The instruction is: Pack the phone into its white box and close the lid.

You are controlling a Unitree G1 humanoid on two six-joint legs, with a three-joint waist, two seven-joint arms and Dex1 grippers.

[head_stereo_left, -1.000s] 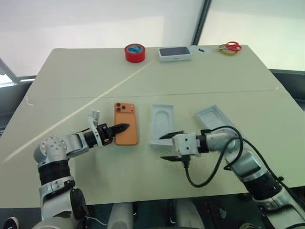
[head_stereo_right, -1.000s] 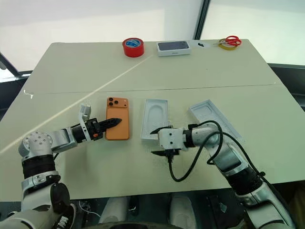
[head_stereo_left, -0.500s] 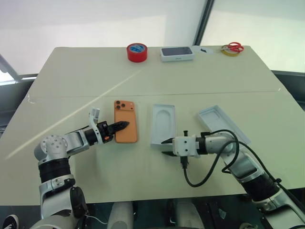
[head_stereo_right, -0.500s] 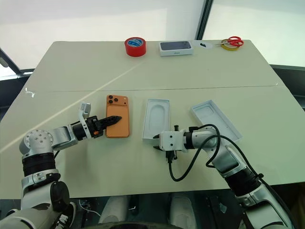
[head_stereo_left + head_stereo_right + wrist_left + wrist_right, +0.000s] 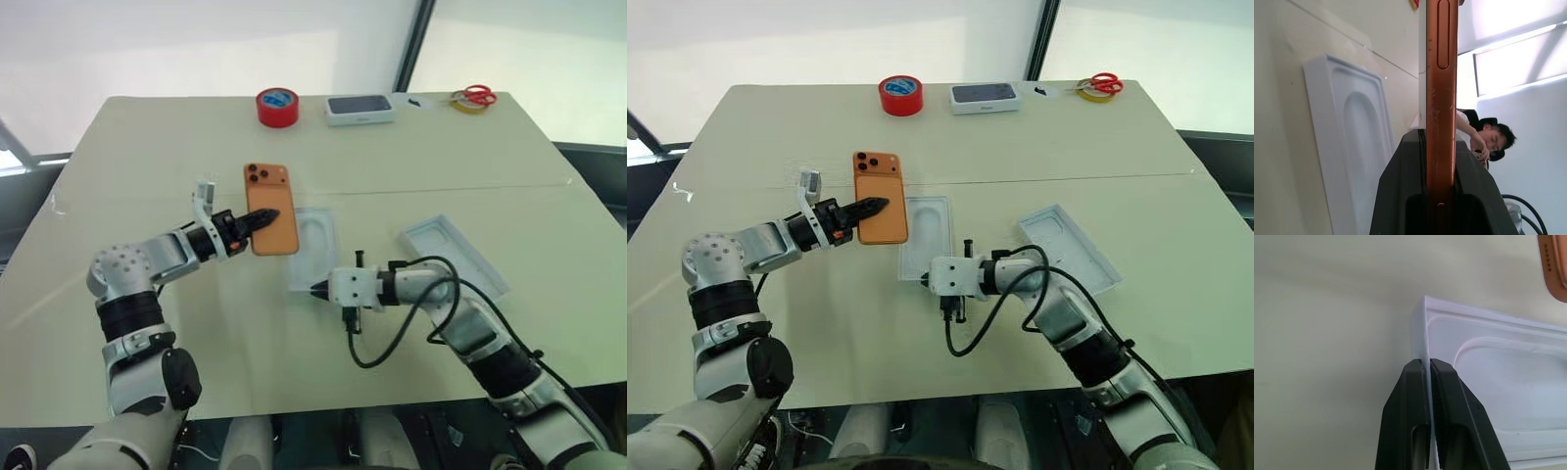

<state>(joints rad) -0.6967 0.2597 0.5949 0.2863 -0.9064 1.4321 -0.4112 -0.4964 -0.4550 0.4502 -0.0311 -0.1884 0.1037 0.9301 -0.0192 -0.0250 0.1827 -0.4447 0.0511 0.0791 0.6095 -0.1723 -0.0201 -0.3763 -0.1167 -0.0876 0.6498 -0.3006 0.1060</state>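
Note:
The orange phone (image 5: 271, 222) hangs above the table, back up with its lenses at the far end, and my left gripper (image 5: 260, 217) is shut on its near left edge. In the left wrist view the phone's edge (image 5: 1442, 73) rises from between the black fingers (image 5: 1400, 196). Just right of the phone, the white box (image 5: 315, 250) lies on the table with its moulded tray insert showing. My right gripper (image 5: 318, 289) is shut on the box's near wall (image 5: 1426, 333). The lid (image 5: 453, 255) lies inside up to the right.
At the table's far edge stand a red tape roll (image 5: 277, 107), another white box with a dark phone picture on top (image 5: 360, 109), and red-handled scissors on a yellow roll (image 5: 472, 98). A person (image 5: 1488, 142) shows in the left wrist view.
My left gripper has lifted the phone off the table and carried it right, toward the box. My right gripper has shut on the box's near wall, and the box has slid left.

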